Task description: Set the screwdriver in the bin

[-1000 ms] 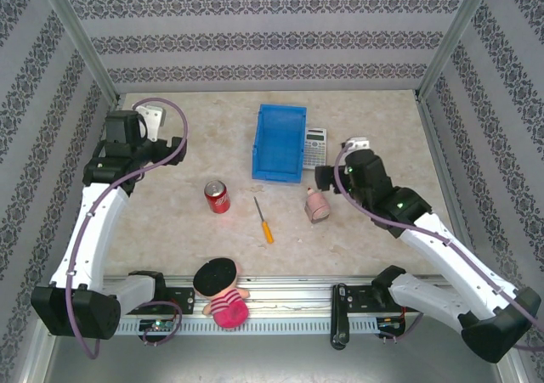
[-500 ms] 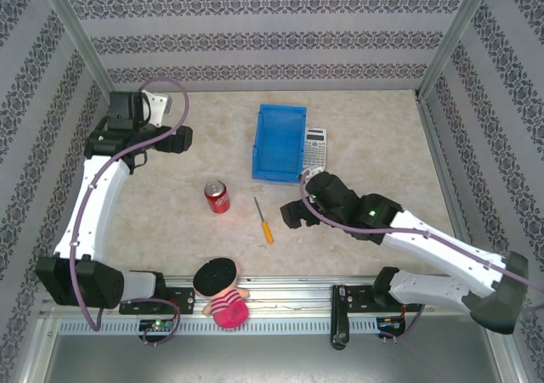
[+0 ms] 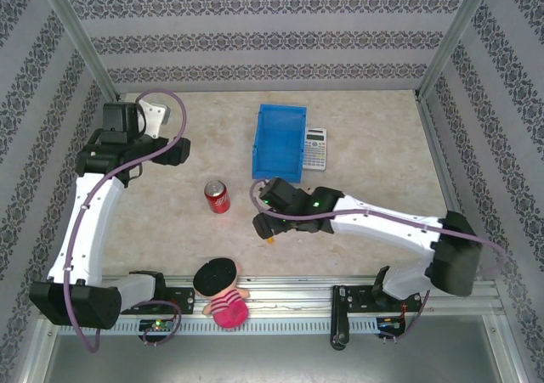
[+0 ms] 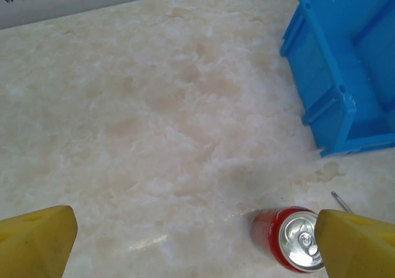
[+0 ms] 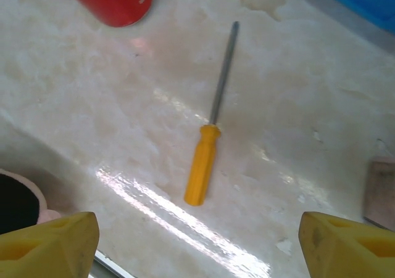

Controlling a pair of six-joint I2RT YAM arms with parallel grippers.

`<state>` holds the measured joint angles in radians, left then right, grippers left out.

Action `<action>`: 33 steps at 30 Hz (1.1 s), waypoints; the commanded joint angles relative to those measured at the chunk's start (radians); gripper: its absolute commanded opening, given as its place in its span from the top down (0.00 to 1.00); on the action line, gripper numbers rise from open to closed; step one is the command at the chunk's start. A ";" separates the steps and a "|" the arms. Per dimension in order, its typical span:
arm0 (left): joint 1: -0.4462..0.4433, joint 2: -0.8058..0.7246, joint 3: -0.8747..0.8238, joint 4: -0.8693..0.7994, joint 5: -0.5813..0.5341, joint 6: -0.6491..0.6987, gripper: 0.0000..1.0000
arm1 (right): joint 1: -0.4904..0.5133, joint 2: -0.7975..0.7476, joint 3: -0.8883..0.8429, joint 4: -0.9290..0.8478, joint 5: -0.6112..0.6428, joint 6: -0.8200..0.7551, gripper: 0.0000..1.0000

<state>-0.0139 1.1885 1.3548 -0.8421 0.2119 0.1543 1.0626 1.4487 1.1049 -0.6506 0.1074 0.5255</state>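
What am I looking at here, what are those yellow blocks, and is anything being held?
These are two robot arms bolted to a table. One picture looks down from above; the other two come from cameras on the wrists, where the yellow blocks are each gripper's own fingertips. On the table lie a blue bin, a calculator beside it, a red soda can and a screwdriver; a doll sits at the near edge. The right gripper hangs open over the screwdriver; the left gripper is open too. Nothing is held.
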 commanded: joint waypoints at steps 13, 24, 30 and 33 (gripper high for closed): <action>-0.009 -0.058 -0.015 -0.051 -0.006 0.036 0.01 | 0.031 0.364 0.060 0.038 -0.018 0.055 0.29; -0.009 -0.047 -0.014 -0.045 0.012 0.026 0.01 | 0.025 0.425 0.023 0.062 0.001 0.078 0.32; -0.009 -0.040 -0.014 -0.046 0.020 0.024 0.01 | 0.016 0.420 -0.011 0.075 0.027 0.094 0.36; -0.009 -0.041 -0.017 -0.045 0.021 0.023 0.01 | 0.012 0.412 -0.030 0.083 0.039 0.102 0.39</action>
<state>-0.0139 1.1461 1.3445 -0.8696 0.2146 0.1734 1.0840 1.8446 1.1236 -0.5579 0.1059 0.6022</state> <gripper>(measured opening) 0.993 0.617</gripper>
